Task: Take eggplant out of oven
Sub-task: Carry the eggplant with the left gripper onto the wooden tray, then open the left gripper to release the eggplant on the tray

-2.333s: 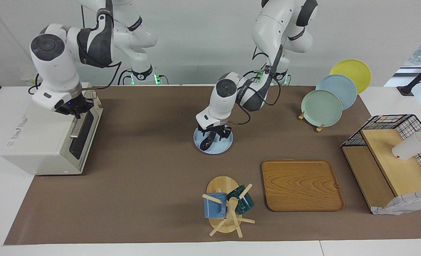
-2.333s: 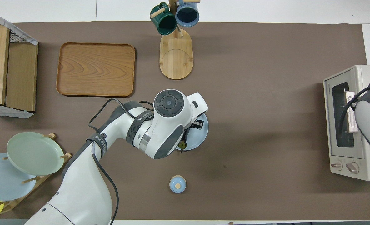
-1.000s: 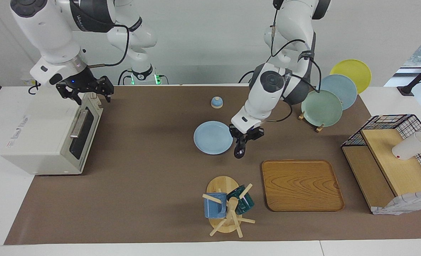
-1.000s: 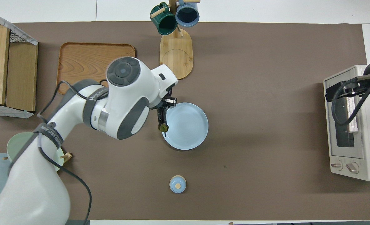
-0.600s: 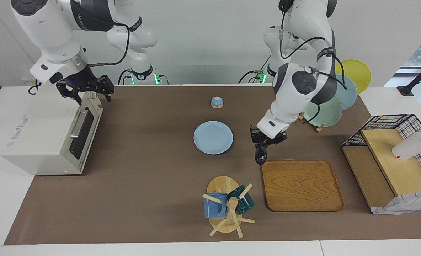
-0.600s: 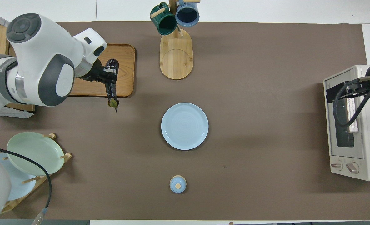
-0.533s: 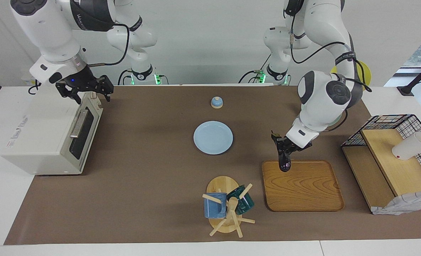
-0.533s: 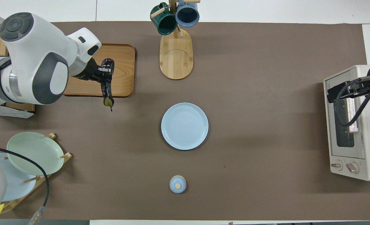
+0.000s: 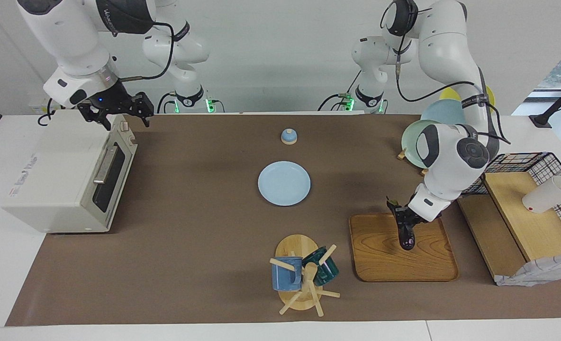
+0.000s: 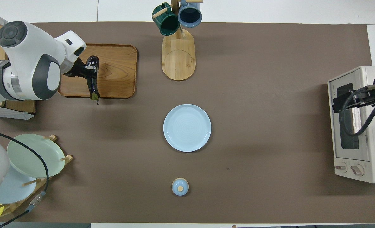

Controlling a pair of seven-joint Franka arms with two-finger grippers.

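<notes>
Two hands in view: one carries the eggplant over the wooden tray, one hangs above the oven.

The left hand (image 9: 405, 222) grips the eggplant (image 9: 407, 239), which hangs tilted over the wooden tray (image 9: 427, 265) without clearly touching it; from overhead its stem tip juts past the tray's six o'clock rim. The right hand (image 9: 114, 112) hovers with fingers spread above the oven's (image 9: 58, 175) top edge, at the right arm's end of the desk; overhead, that arm is cut off by the frame and hides part of the shut glass door. The blue plate (image 9: 284, 183) lies bare at mid-desk, a small blue lid (image 9: 288, 136) at its twelve o'clock in the facing view.
</notes>
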